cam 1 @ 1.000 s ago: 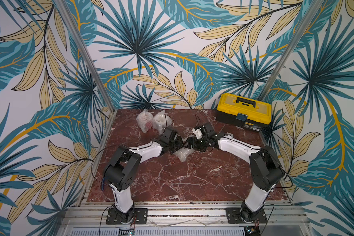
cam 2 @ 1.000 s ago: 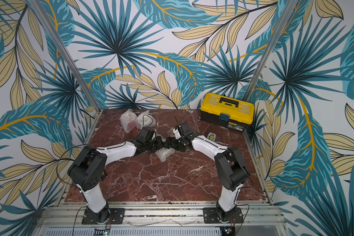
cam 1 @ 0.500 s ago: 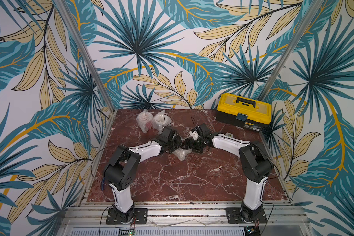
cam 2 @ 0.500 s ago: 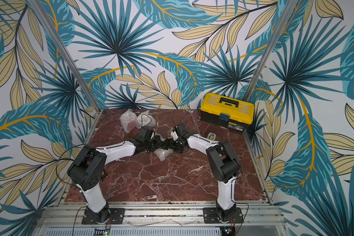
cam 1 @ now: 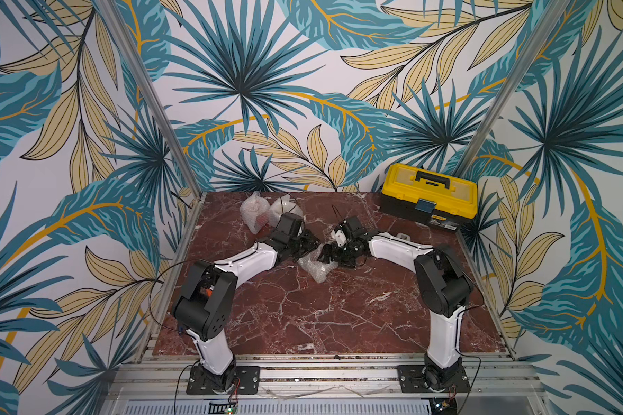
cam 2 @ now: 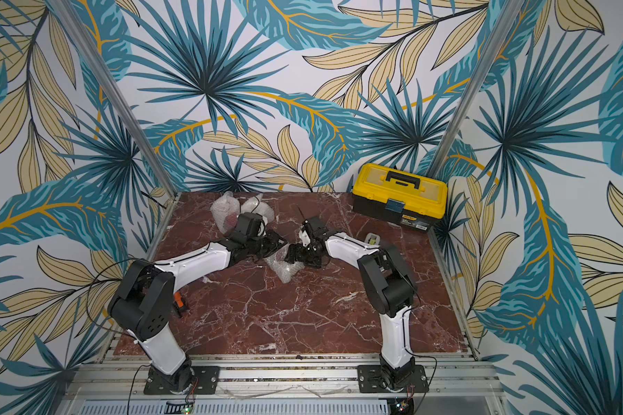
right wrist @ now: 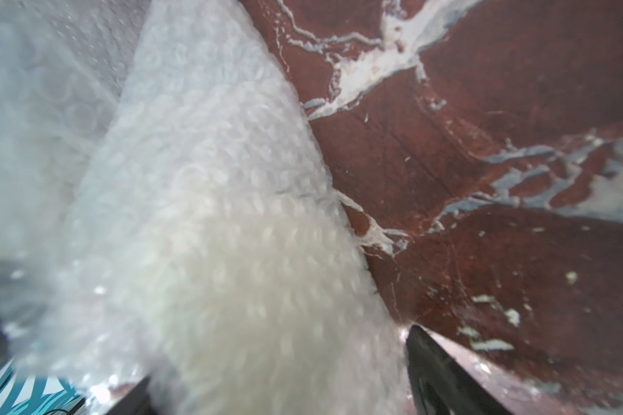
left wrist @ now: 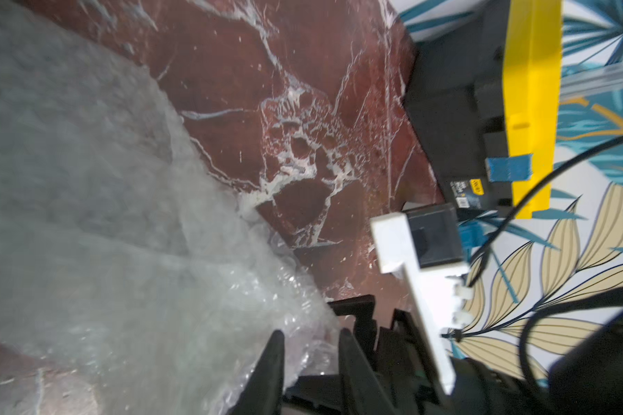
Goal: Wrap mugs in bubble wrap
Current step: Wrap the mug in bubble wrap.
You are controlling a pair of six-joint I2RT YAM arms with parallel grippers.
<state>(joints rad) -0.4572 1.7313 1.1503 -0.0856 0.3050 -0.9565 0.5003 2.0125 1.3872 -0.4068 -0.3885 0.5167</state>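
Right end effector [right wrist: 277, 363] stands wide astride the bubble wrap bundle [cam 1: 317, 269] on the bench [cam 1: 303, 316]; gripping or not, I cannot tell. Left end effector [left wrist: 310, 334], slightly apart, is at its edge. Closing step, I judge; next, tuck that edge.

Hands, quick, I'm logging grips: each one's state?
Left hand: slightly open, clear crinkled bubble wrap between the jaws.
Right hand: wide around the same wrap; grip cannot be told.

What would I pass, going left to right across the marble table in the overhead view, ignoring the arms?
Wrapped bundle showing red → whiter wrapped bundle → crumpled bubble wrap bundle mid-table → yellow toolbox.
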